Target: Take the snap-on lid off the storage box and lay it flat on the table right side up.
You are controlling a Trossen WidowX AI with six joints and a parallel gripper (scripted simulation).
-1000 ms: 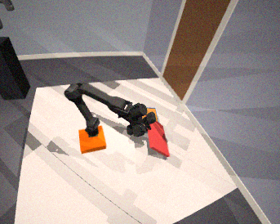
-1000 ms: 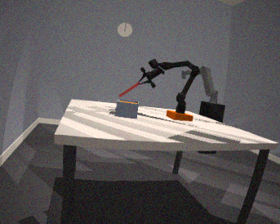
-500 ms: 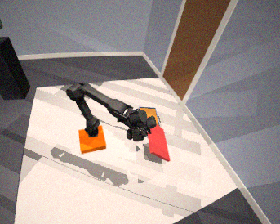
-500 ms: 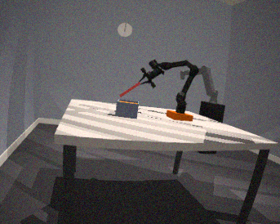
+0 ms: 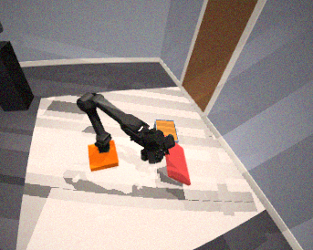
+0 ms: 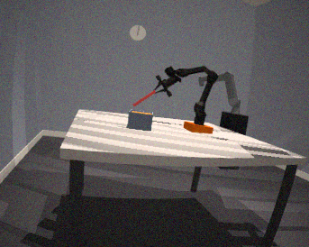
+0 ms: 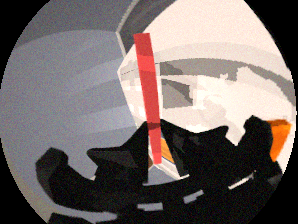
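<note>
My gripper (image 5: 168, 147) (image 6: 156, 91) (image 7: 153, 122) is shut on the red lid (image 5: 177, 165) (image 6: 144, 98) (image 7: 146, 75), holding it by one edge. The lid is in the air, tilted steeply, its far edge lower than the gripped edge in the exterior view. The blue-grey storage box (image 6: 140, 122) stands upright and open on the table (image 5: 99, 219) (image 6: 179, 155), below the lid's height. Orange contents (image 5: 166, 130) (image 6: 142, 113) (image 7: 167, 150) show inside the box. The gripper partly covers the box in the wrist view. Which lid face is the top cannot be told.
The arm's orange base (image 5: 104, 160) (image 6: 198, 127) (image 7: 280, 137) is on the table, away from the box. A dark pedestal (image 5: 10, 78) (image 6: 233, 123) stands beyond the table. A brown door panel (image 5: 215, 50) is in the wall behind the box side.
</note>
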